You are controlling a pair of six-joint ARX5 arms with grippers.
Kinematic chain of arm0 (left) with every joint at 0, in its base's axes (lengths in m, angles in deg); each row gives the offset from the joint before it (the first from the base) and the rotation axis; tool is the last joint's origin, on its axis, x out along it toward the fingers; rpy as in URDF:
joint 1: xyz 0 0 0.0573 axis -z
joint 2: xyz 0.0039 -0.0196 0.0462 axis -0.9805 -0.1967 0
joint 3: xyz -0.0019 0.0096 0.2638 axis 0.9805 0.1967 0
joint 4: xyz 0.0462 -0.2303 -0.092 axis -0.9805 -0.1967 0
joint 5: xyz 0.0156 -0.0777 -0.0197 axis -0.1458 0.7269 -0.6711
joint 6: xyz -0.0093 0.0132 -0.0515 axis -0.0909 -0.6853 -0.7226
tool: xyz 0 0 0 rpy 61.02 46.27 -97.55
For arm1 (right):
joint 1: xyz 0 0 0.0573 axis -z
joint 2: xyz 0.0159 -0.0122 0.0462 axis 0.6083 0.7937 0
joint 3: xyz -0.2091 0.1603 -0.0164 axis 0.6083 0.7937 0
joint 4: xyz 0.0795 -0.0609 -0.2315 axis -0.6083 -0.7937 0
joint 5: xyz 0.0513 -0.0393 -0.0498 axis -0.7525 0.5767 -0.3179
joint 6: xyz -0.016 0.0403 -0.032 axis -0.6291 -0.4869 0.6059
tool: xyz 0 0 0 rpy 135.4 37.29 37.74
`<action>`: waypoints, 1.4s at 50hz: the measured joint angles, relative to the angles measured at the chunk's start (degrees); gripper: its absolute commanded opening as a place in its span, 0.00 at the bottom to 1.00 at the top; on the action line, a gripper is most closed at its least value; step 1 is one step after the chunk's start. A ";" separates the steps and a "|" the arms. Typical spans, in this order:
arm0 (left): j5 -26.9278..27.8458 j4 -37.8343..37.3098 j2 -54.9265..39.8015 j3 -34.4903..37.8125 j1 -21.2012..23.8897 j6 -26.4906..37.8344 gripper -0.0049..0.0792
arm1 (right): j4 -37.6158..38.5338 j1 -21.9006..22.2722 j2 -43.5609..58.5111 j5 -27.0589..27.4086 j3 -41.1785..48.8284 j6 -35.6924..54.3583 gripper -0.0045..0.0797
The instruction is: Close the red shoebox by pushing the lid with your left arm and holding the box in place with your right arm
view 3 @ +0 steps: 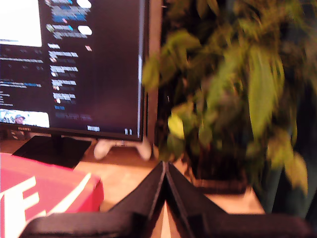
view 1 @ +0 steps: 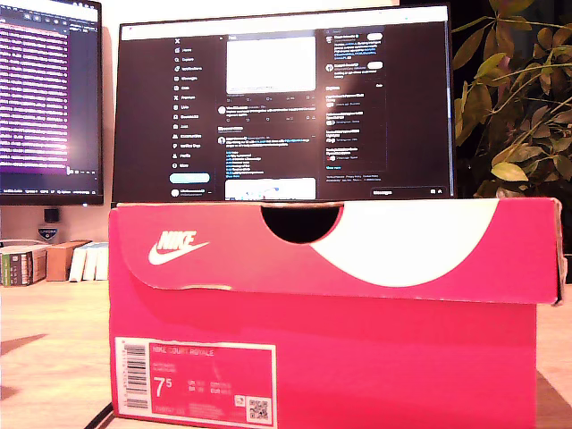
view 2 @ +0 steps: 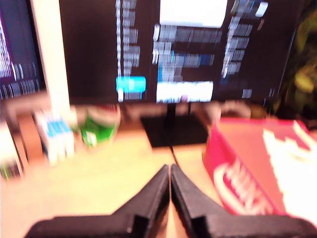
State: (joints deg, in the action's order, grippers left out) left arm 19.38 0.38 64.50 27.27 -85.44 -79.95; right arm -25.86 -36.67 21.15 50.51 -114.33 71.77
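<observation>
The red shoebox [view 1: 357, 366] fills the front of the exterior view, with a white size label low on the exterior view's left. Its lid [view 1: 268, 259] lies down over the top, the front flap hanging over the box wall. No arm shows in the exterior view. In the first wrist view my first gripper [view 2: 170, 171] is shut and empty, held over the wooden desk beside the shoebox [view 2: 247, 173] and apart from it. The second wrist view shows my second gripper [view 3: 164, 168] shut with nothing in it, beside the other end of the shoebox [view 3: 44, 193].
A wide monitor [view 1: 286, 107] stands behind the box, with a second monitor [view 1: 49, 98] on the exterior view's left. A leafy plant [view 1: 518, 98] is on the exterior view's right. Books [view 1: 45, 264], a green can [view 2: 99, 126] and a white controller [view 3: 121, 147] sit on the desk.
</observation>
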 measured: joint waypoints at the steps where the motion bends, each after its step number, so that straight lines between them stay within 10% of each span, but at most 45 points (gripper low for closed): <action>1: 0.00 0.13 0.37 0.39 0.00 0.00 0.04 | -0.26 0.02 -0.72 0.50 0.57 -0.72 0.04; 70: -23.65 1.92 20.28 20.02 10.54 -8.09 0.04 | -3.30 -2.82 -17.11 4.39 19.74 -10.64 0.04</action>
State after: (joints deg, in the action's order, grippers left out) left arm -4.27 2.30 84.78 47.29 -74.91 -88.03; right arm -29.16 -39.49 4.04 54.90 -94.60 61.12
